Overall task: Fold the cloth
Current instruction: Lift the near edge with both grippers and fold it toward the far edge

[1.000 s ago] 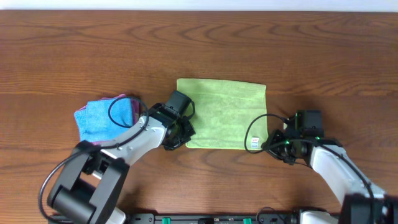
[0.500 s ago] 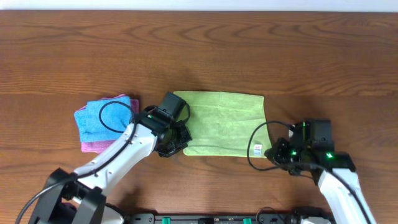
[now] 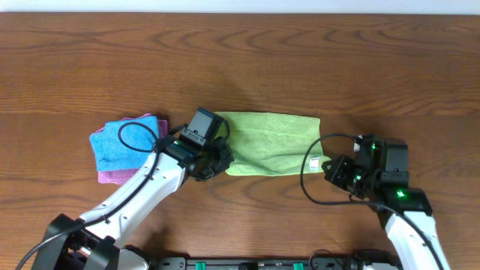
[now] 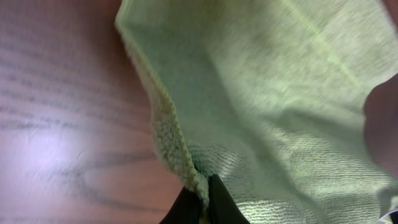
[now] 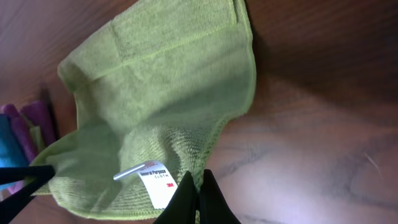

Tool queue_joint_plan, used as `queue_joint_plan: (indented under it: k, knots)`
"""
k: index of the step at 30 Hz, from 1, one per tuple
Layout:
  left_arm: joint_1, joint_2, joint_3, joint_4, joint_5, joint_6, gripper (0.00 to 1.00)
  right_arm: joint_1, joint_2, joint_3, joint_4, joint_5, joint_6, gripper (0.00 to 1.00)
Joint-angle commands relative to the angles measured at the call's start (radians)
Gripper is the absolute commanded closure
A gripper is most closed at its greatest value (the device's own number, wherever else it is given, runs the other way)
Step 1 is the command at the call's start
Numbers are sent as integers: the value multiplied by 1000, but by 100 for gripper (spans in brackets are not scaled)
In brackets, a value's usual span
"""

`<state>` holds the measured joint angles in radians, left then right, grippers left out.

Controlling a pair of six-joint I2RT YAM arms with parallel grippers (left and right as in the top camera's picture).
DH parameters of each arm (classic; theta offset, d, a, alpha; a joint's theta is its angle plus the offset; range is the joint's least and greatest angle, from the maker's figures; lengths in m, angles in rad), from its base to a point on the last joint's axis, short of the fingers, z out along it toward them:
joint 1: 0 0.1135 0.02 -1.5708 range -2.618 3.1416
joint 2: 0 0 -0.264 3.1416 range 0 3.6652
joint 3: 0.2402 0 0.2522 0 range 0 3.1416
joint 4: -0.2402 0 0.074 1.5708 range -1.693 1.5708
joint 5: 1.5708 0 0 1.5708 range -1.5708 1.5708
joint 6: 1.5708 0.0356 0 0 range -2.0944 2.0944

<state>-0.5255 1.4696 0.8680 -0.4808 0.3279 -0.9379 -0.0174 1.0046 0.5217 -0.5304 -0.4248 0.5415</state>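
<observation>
Since a second ago the cloth (image 3: 274,142) has narrowed to a band at mid-table (image 3: 300,52), its near edge raised. The left gripper (image 3: 216,159), its arm slanting in from the near left, and the right gripper (image 3: 330,166), reaching from the near right, each pinch tight on a near corner. The blue cloth (image 3: 120,146) lies on the pink-magenta cloth (image 3: 112,177), just left of the left wrist.

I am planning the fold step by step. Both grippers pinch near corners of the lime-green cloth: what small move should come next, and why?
Probably carry both corners a little toward the far edge, level with each other. The left gripper and right gripper are each shut on a lifted near corner of the lime-green cloth, and those corners are not yet over the far edge.
</observation>
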Motion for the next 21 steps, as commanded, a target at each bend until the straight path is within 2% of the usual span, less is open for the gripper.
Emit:
queue_joint_plan:
  k: [1, 9, 21]
  knots:
    - [13, -11, -4, 17, -53, 14, 94, 5, 47, 2, 35, 10, 16, 99]
    - [73, 5, -4, 83, -125, 16, 94, 6, 156, 2, 204, 10, 47, 99]
    - [99, 97, -4, 250, -142, 15, 94, 65, 262, 2, 383, 50, 109, 99]
